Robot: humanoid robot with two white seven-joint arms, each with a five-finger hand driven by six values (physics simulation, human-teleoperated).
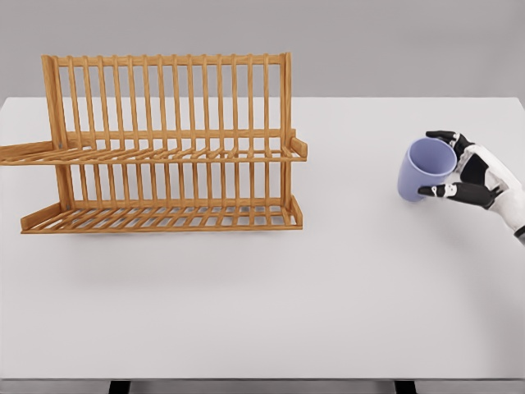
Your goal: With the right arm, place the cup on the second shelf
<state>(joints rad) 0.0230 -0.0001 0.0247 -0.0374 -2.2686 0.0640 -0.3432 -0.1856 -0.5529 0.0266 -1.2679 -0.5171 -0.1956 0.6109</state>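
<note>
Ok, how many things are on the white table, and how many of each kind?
Cup: 1, purple, held by the right hand
Wooden rack with two shelves: 1
Total: 2 things on the table

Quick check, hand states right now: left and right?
Left hand: not in view.
Right hand: closed around the purple cup, which is tilted, at the table's right side.

white table (262,312) | grey wall (369,41) behind
</note>
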